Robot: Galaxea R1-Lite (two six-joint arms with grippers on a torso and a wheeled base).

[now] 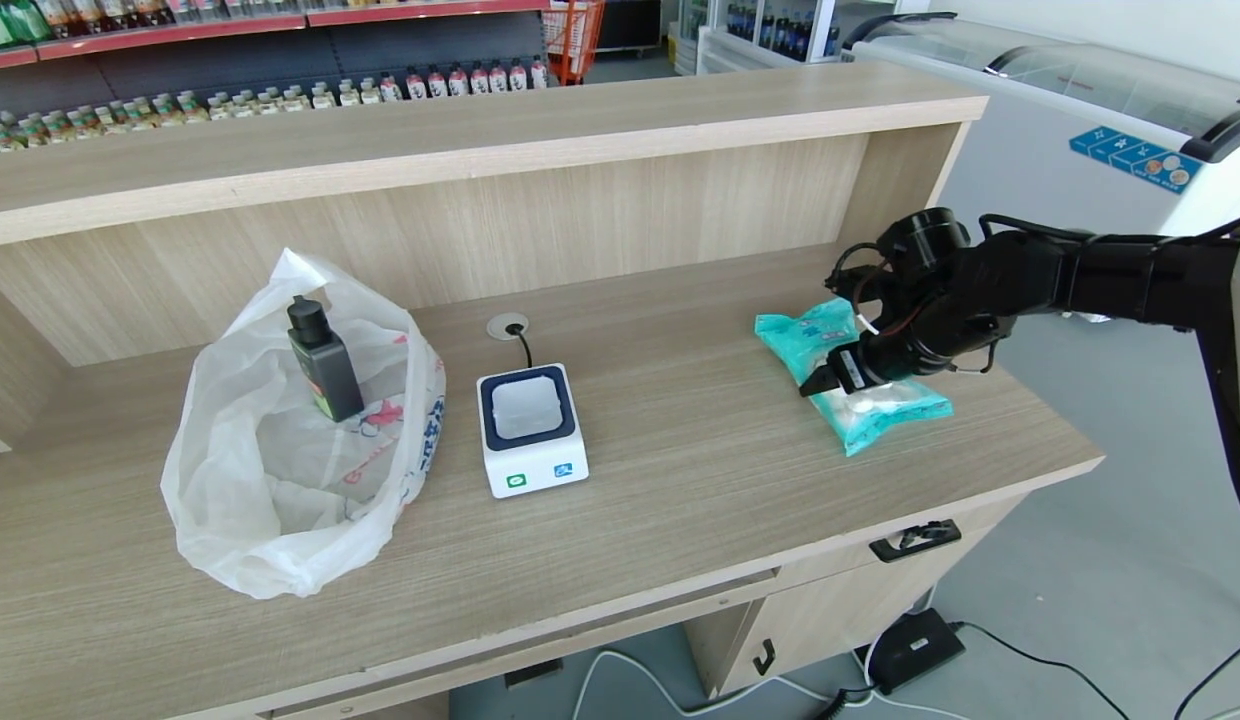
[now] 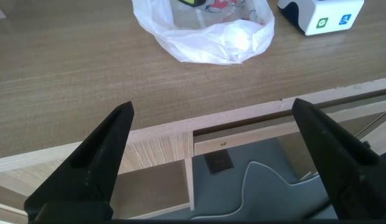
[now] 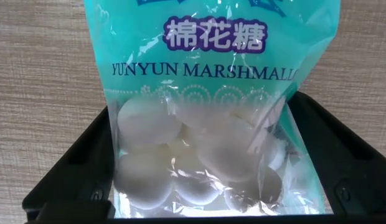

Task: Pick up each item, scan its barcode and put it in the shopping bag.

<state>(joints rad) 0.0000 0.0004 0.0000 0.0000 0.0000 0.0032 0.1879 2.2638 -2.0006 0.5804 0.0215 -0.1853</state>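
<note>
Right gripper: My right gripper point(image 1: 828, 380) sits low over the marshmallow bag point(image 1: 888, 408). Its fingers point(image 3: 75, 168) are apart, one on each side of the bag. I think it is not squeezing yet.
Left gripper: My left gripper point(image 2: 211, 106) is wide apart and holds nothing. It hangs over the front edge of the bench point(image 1: 730, 470).
Marshmallow bag: It lies flat at the right end of the bench, well apart from the scanner point(image 1: 530, 430).
Shopping bag: The shopping bag point(image 1: 230, 480) slumps at the left end, mouth open. A dark bottle point(image 1: 325, 365) stands inside.
Slip risk: The wrapper looks shiny and puffy. If I close on the soft middle, it may slide out when I lift.
Squash risk: If I grip too hard, the marshmallows could get squished or the wrapper could pop.
Scan risk: I cannot see a barcode on the side facing up. If it points the wrong way over the scanner, it will not read.
Drop risk: The shopping bag is floppy. A bump on its rim could fold the mouth shut or tip the bottle.
</note>
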